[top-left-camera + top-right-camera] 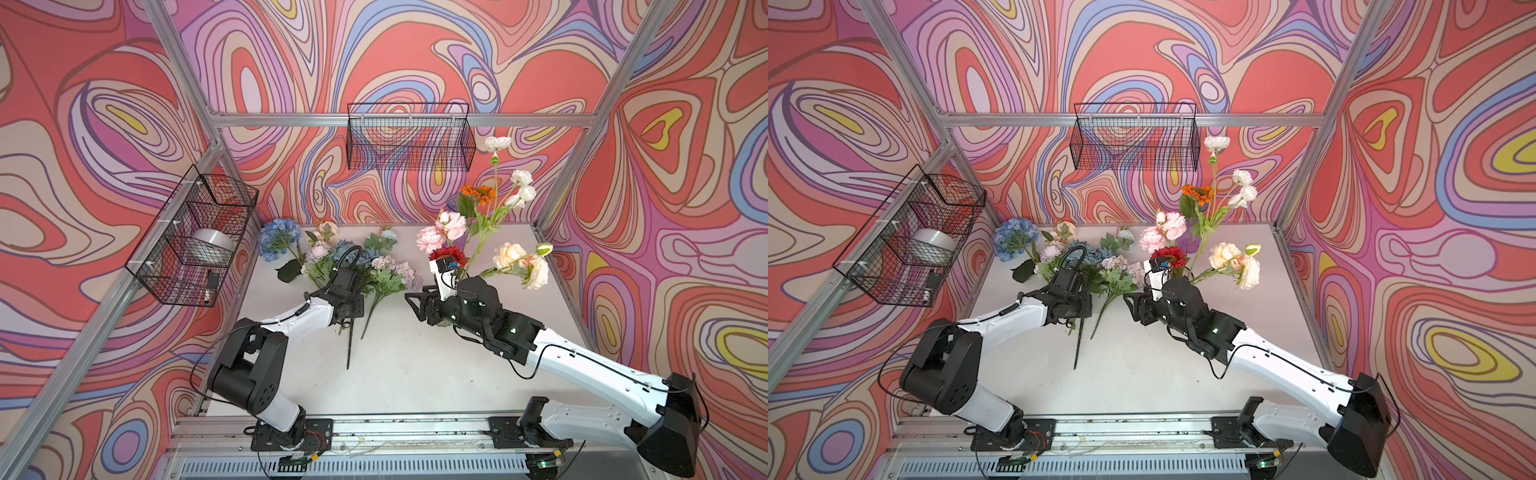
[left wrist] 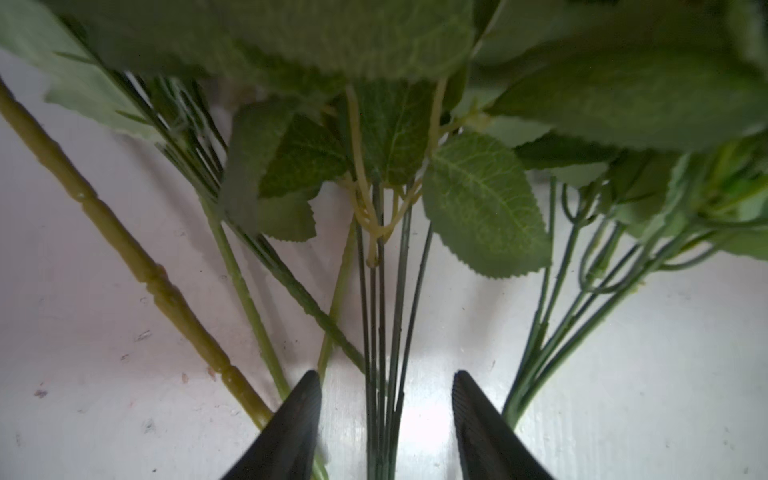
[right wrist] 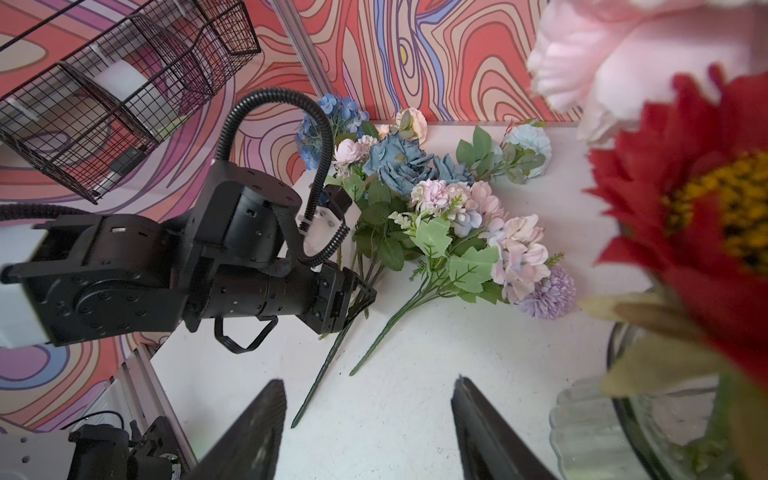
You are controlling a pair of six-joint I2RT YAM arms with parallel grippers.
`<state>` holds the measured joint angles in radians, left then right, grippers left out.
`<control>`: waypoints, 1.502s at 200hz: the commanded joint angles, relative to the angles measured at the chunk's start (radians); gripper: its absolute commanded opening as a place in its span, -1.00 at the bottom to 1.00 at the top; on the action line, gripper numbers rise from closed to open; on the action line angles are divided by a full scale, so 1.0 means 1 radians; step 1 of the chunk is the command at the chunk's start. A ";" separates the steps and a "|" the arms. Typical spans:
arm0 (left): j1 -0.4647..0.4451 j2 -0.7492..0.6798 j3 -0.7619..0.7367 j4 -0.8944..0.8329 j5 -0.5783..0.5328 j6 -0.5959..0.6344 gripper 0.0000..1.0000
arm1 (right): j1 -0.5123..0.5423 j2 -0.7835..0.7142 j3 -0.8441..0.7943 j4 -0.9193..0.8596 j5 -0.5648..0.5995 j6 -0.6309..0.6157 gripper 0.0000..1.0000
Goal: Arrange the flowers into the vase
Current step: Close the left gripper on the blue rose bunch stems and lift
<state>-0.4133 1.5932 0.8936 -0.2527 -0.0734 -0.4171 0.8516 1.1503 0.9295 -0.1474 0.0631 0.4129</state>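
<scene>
Left claw (image 2: 384, 376) astride flower stems (image 2: 380, 324)

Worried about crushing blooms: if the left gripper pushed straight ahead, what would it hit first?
The left gripper straddles thin dark stems; sliding along them, it likely meets the leaves first.

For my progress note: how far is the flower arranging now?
Done: red, pink, peach and white flowers stand in the vase. In hand: the left gripper, jaws open, straddles dark stems, not gripping yet. Left: the blue and lilac sprays lying on the table.
</scene>
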 commanded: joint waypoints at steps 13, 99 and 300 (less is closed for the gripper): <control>-0.007 0.053 0.044 -0.056 -0.026 0.014 -0.09 | 0.004 -0.007 -0.017 0.017 0.016 0.000 0.32; -0.007 0.105 0.064 -0.025 -0.016 0.011 -0.64 | 0.004 -0.045 -0.032 -0.005 0.044 0.002 0.32; -0.007 -0.437 -0.105 0.193 -0.030 -0.149 -1.00 | 0.002 -0.370 -0.116 -0.329 0.385 -0.071 0.79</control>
<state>-0.4183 1.2827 0.8330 -0.1738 -0.0799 -0.5140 0.8524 0.7921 0.8104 -0.4252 0.3779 0.3672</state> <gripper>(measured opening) 0.065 0.883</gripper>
